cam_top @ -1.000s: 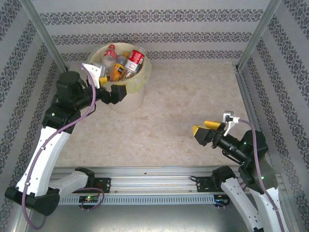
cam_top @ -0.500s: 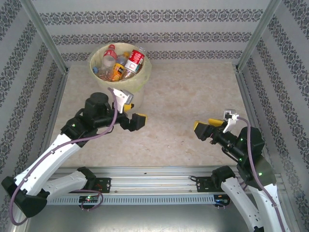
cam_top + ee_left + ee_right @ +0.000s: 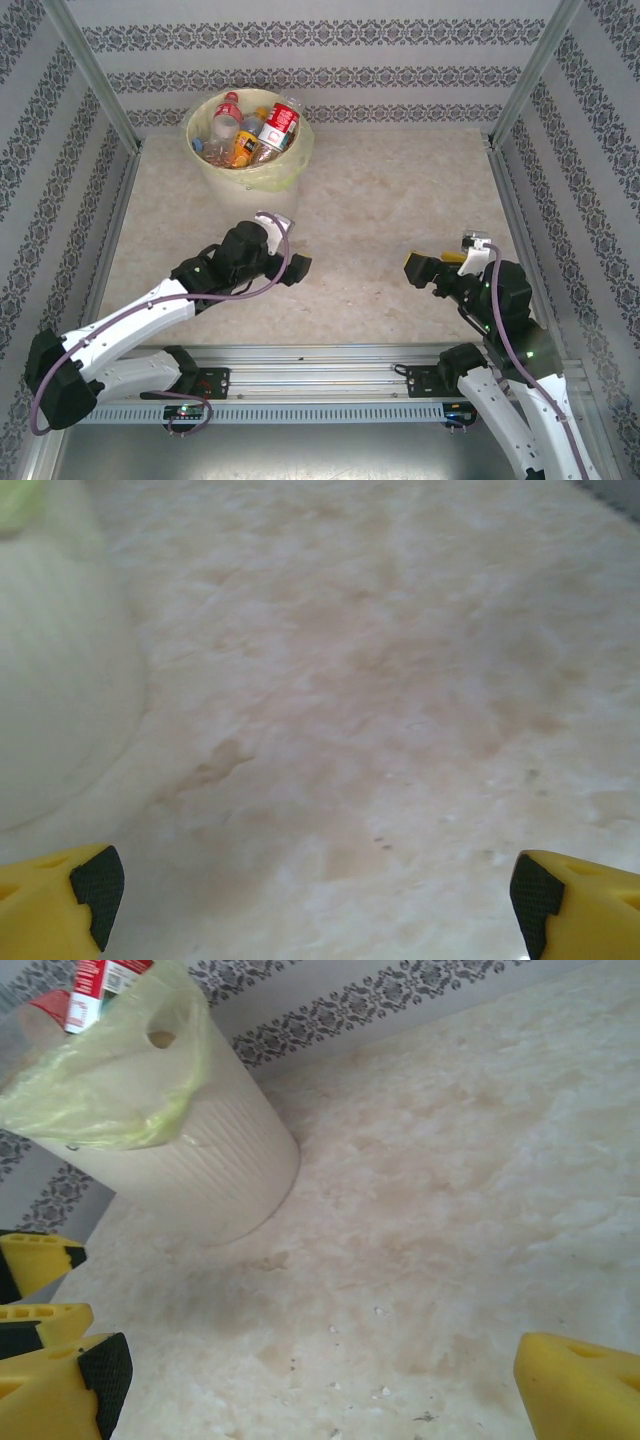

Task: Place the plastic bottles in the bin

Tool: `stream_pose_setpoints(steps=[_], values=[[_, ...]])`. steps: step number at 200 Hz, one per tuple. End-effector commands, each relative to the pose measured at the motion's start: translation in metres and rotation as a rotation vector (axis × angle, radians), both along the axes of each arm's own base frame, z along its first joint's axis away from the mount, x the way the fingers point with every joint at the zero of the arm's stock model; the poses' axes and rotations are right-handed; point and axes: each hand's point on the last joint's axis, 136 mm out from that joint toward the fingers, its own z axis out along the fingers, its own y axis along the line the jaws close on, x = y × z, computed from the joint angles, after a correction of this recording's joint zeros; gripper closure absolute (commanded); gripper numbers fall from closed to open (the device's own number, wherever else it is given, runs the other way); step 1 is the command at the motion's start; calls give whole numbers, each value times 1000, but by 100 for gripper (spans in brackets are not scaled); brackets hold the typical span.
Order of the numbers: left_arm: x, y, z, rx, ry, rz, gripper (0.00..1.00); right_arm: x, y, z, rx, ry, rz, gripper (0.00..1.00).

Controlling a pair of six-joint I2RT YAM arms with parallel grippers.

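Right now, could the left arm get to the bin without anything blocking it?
Probably yes: only bare table lies between the open left gripper and the bin, so its way looks free.

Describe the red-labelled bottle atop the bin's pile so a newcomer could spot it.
Find the cream bin at the table's far left. On the right of its pile lies the red-labelled bottle, its broad red wrap unlike the orange-labelled bottle beside it.

We read no words anywhere: the red labels (image 3: 284,119) on the plastic bottles (image 3: 241,140) in the far-left bin (image 3: 240,180) carry print too small.
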Motion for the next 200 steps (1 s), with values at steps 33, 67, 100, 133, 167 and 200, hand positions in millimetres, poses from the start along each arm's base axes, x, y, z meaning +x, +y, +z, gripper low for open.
stream_pose_setpoints(steps=[33,67,100,133,167,200], values=[[17,71,-4,79,-154,276,0,3,-13,-13,-35,-32,-71,2],[13,127,-3,159,-270,461,0,4,-11,-21,-47,-35,-55,2],[15,154,-13,109,-300,501,0,9,-9,-29,-65,-34,-46,2],[21,179,-20,82,-322,576,0,12,-7,-38,-48,-23,-47,2],[33,194,-27,80,-340,617,0,15,-7,-50,-41,7,-57,2],[49,207,-37,50,-382,626,0,18,-8,-55,-48,28,-68,2]])
